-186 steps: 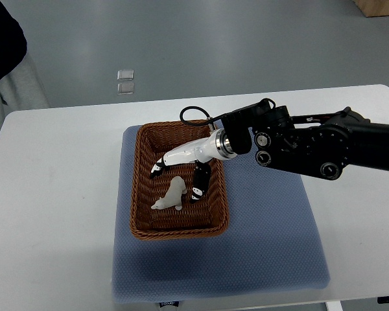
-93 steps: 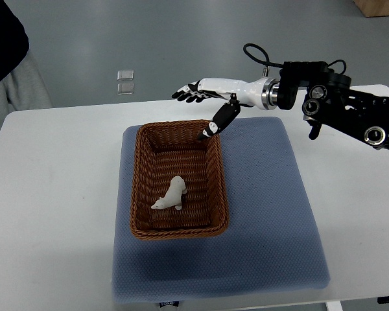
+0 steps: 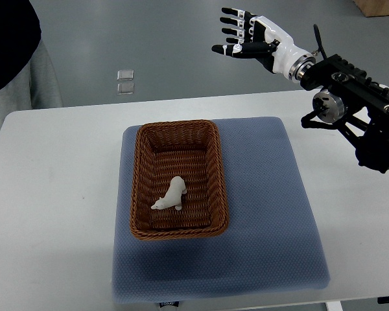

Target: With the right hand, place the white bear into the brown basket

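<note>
Top view, read from left to right. At the upper left corner, part of a person in a dark top and grey trousers stands beside the white bench. Two small clear squares lie on the grey floor beyond the bench's far edge. A blue-grey mat covers the middle of the bench, and the brown basket, a rectangular wicker tray, rests on the mat's left half with its long sides running away from the camera. The white bear lies inside the basket on the woven floor, in the nearer half, close to the centre and apart from all four walls; its head points toward the basket's near left corner. The far half of the basket holds nothing else. At the upper right, the right hand is raised above the floor beyond the bench's far edge, well apart from the basket and the bear. Its black-tipped fingers are spread and extended toward the left, holding nothing. The white forearm joins the black arm, which enters from the right edge above the bench's far right corner.
</note>
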Robot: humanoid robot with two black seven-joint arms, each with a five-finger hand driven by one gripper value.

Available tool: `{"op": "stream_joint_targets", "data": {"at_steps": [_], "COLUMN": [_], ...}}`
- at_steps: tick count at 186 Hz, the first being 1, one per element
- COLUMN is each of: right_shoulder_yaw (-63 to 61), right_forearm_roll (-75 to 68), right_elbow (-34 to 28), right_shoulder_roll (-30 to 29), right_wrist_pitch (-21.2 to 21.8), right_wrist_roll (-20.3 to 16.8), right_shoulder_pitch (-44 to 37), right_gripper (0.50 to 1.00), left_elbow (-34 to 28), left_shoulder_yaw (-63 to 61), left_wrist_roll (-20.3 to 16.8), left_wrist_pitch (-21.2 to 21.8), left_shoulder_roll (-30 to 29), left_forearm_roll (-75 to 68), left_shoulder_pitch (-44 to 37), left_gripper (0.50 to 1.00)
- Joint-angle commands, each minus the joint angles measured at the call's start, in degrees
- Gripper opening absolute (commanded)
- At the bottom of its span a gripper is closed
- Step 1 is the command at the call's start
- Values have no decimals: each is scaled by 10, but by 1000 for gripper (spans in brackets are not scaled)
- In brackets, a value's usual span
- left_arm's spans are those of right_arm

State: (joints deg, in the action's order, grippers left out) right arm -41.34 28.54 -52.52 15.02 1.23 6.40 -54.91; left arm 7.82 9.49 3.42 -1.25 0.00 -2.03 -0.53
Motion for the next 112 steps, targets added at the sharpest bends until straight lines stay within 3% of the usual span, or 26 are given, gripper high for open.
{"op": "stream_joint_targets", "data": {"at_steps": [1,31,57,112], "right_shoulder_yaw": [-59,-133,-201,-253], "right_forearm_roll": [-58,-105,-110,-209], "right_elbow": [30,105,173,185], "right_shoulder_roll": [-32,-90,-116,-122], "right_wrist_pitch": [-18,-37,-18,12], "right_wrist_roll": [0,3,15,20], "right_shoulder_pitch": [22,46,58,89], "right_gripper": [924,924,923,924], "left_elbow": [0,0,0,0], "left_shoulder_yaw": [0,0,0,1], "left_wrist_roll": [0,0,0,0], "left_wrist_pitch": [0,0,-1,-1], "left_shoulder_roll": [0,0,0,0], "left_forearm_roll": [0,0,0,0], "left_shoulder_pitch": [0,0,0,-3], "left_gripper": [1000,1000,1000,1000]}}
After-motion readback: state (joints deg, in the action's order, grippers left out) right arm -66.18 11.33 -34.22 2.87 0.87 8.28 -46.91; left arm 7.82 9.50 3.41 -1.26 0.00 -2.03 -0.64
